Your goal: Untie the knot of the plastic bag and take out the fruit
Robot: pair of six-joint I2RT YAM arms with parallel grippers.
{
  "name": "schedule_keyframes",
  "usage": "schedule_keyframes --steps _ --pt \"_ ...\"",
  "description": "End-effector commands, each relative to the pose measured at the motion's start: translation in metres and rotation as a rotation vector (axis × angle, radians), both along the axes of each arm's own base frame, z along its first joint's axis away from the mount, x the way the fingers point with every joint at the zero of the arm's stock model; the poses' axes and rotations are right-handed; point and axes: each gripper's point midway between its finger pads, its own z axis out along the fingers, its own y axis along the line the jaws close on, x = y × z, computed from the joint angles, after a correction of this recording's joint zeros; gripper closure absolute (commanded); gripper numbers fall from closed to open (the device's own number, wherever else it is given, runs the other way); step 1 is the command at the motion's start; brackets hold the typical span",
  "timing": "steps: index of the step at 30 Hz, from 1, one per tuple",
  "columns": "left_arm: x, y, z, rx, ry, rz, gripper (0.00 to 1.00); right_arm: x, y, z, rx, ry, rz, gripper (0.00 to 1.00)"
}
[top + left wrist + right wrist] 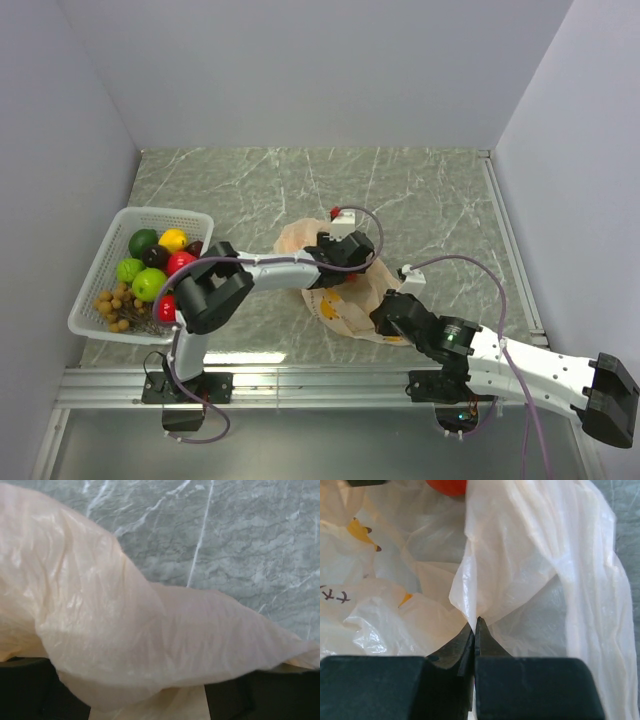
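The pale-peach plastic bag (335, 302) lies crumpled mid-table. My left gripper (350, 266) is pushed down into it. In the left wrist view bag film (100, 620) drapes over everything. The dark fingers (25, 690) stand far apart at the bottom corners with their tips hidden. My right gripper (386, 312) is shut on a fold of the bag's near edge (476, 622). An orange-red fruit (447, 485) shows at the top of the right wrist view, inside the bag (535, 555). I cannot make out the knot.
A white lattice basket (95, 300) at the left holds green (150, 283), yellow (173, 239) and red fruit plus tan berries (115, 305). A small red thing (335, 212) sits just beyond the left wrist. Walls close in on three sides.
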Motion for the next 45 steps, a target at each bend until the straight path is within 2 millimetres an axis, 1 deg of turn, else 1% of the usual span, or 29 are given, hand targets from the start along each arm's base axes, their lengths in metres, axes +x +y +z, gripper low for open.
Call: schedule_keyframes --steps 1,2,5,6,9,10,11,12,14,15,17,21,23,24,26,27,28,29,30,32,33,34,36,39,40,42,43,44,45 --pt "0.014 -0.025 0.013 -0.039 -0.056 -0.029 0.28 0.004 0.007 0.010 0.039 -0.014 -0.009 1.00" --pt "0.013 -0.025 0.010 -0.036 -0.049 -0.031 0.32 0.004 0.007 0.010 0.039 -0.017 -0.010 1.00" --pt "0.005 -0.019 0.012 -0.061 -0.039 -0.036 0.57 0.004 0.004 0.009 0.034 -0.017 -0.019 1.00" --pt "0.002 -0.018 0.027 -0.089 -0.051 -0.038 0.70 0.005 0.003 0.009 0.035 -0.020 -0.025 1.00" --pt "-0.011 -0.011 0.043 -0.118 -0.044 -0.058 0.87 0.005 0.000 0.008 0.020 -0.023 -0.034 1.00" --pt "-0.018 -0.014 0.069 -0.169 -0.058 -0.085 0.89 0.006 -0.001 0.008 0.018 -0.024 -0.037 1.00" --pt "-0.025 -0.012 0.076 -0.178 -0.048 -0.103 0.90 0.006 -0.001 0.008 0.015 -0.027 -0.039 1.00" --pt "-0.030 -0.011 0.102 -0.232 -0.065 -0.121 0.93 0.007 -0.001 0.008 0.014 -0.027 -0.041 1.00" --pt "-0.044 -0.013 0.123 -0.276 -0.040 -0.180 0.94 0.007 -0.001 0.009 0.011 -0.031 -0.044 1.00" --pt "-0.049 -0.009 0.147 -0.317 -0.055 -0.197 0.94 0.008 -0.002 0.009 0.006 -0.031 -0.044 1.00" --pt "-0.056 -0.008 0.171 -0.371 -0.039 -0.255 0.94 0.008 -0.002 0.010 0.004 -0.031 -0.046 1.00" --pt "-0.056 0.026 0.220 -0.500 0.002 -0.325 0.94 0.009 -0.002 0.011 -0.001 -0.034 -0.045 1.00" --pt "-0.050 0.047 0.229 -0.532 0.000 -0.305 0.94 0.008 -0.002 0.011 0.000 -0.032 -0.043 1.00" --pt "-0.041 0.076 0.243 -0.547 -0.038 -0.249 0.94 0.008 -0.002 0.011 -0.003 -0.033 -0.041 1.00" --pt "-0.028 0.114 0.241 -0.503 -0.079 -0.141 0.94 0.009 -0.002 0.012 0.000 -0.036 -0.044 1.00" --pt "-0.025 0.138 0.248 -0.491 -0.115 -0.082 0.94 0.009 -0.002 0.012 -0.002 -0.037 -0.041 1.00" --pt "-0.008 0.180 0.241 -0.431 -0.137 0.048 0.94 0.009 -0.001 0.013 -0.003 -0.039 -0.039 1.00" --pt "-0.004 0.205 0.231 -0.390 -0.138 0.124 0.94 0.009 -0.001 0.012 -0.006 -0.037 -0.038 1.00" --pt "0.006 0.250 0.230 -0.356 -0.171 0.263 0.95 0.009 -0.001 0.013 -0.008 -0.038 -0.033 1.00" --pt "0.007 0.309 0.208 -0.246 -0.153 0.443 0.95 0.010 0.000 0.014 -0.014 -0.041 -0.030 1.00" --pt "0.007 0.350 0.204 -0.213 -0.166 0.570 0.95 0.010 -0.001 0.014 -0.016 -0.042 -0.030 1.00" --pt "0.000 0.376 0.191 -0.159 -0.146 0.658 0.95 0.010 0.000 0.014 -0.017 -0.043 -0.031 1.00" --pt "-0.012 0.422 0.184 -0.120 -0.163 0.813 0.93 0.010 -0.001 0.014 -0.019 -0.044 -0.029 1.00" --pt "-0.036 0.472 0.170 -0.052 -0.205 1.024 0.85 0.010 0.001 0.016 -0.012 -0.050 -0.024 1.00" --pt "-0.046 0.484 0.160 -0.010 -0.204 1.089 0.83 0.011 0.000 0.015 -0.015 -0.049 -0.023 1.00" --pt "-0.054 0.494 0.157 0.000 -0.218 1.153 0.71 0.011 0.001 0.015 -0.019 -0.052 -0.015 1.00" --pt "-0.057 0.497 0.155 0.012 -0.213 1.166 0.62 0.011 0.001 0.014 -0.026 -0.049 -0.014 1.00" --pt "-0.060 0.500 0.155 0.031 -0.213 1.182 0.33 0.011 0.001 0.015 -0.035 -0.052 -0.006 1.00" --pt "-0.062 0.502 0.152 0.045 -0.198 1.190 0.22 0.011 0.001 0.017 -0.039 -0.055 -0.004 1.00"
